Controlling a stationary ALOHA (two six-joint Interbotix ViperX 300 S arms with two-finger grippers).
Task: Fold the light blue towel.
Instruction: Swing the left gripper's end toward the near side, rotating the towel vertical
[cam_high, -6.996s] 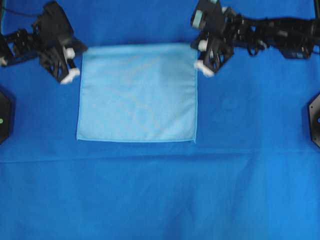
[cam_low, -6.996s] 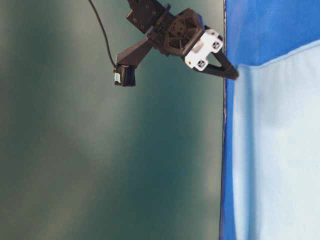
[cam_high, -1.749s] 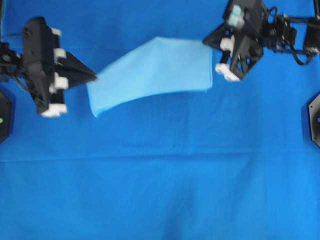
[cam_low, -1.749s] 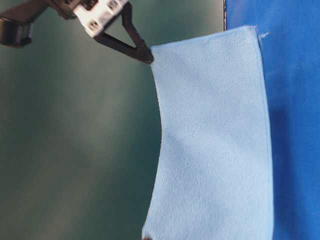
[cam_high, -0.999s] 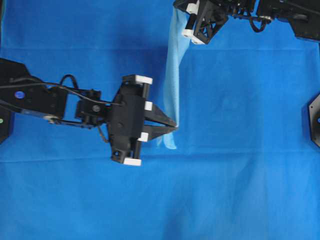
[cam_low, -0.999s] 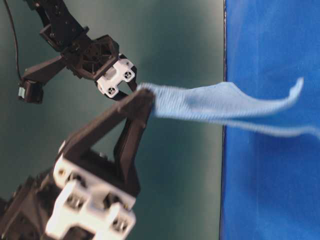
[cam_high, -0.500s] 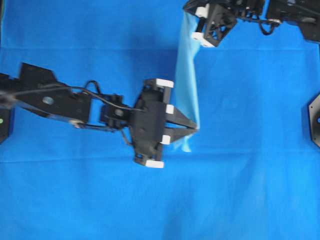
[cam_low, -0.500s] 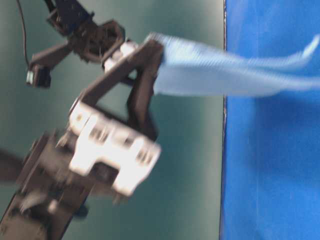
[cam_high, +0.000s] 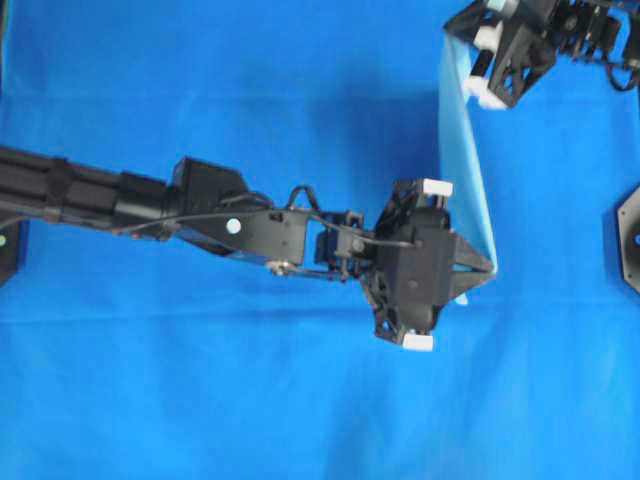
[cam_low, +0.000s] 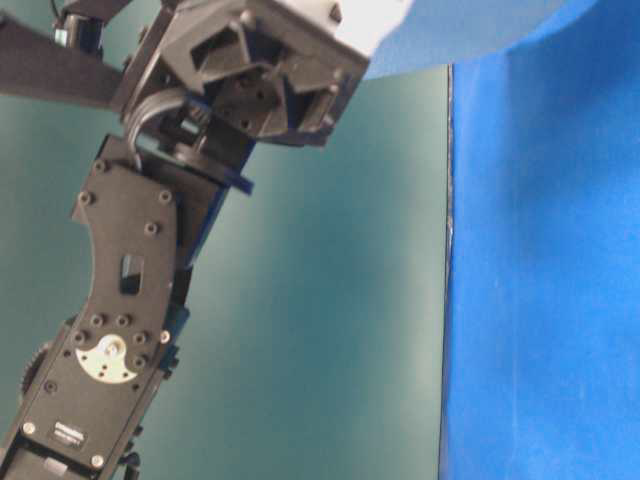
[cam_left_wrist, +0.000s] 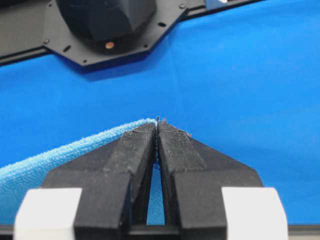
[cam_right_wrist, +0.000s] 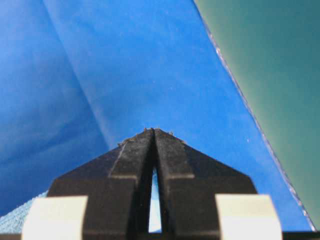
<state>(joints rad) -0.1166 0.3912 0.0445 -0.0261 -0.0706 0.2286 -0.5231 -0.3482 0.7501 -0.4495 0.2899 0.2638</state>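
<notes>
Two grippers pinch the light blue towel (cam_high: 463, 165) by its ends, and the cloth hangs off the deep blue sheet (cam_high: 200, 400) as a narrow band between them. In the overhead view the left gripper (cam_high: 487, 269) has reached across the middle onto the right half of the sheet; its jaws are pressed together on the band's lower end, where the cloth just passes the fingertips. The left wrist view shows that grip up close: the two black fingers (cam_left_wrist: 131, 152) meet at their tips, with pale towel (cam_left_wrist: 45, 170) spilling out on the left and a sliver visible in the slot between them. The right gripper (cam_high: 462, 32), at the top right corner of the overhead view, is likewise clamped tight on the band's upper end. Its wrist camera shows the fingers (cam_right_wrist: 172, 160) closed, with a thin strip of towel (cam_right_wrist: 154, 210) between them and a little more at the lower left.
</notes>
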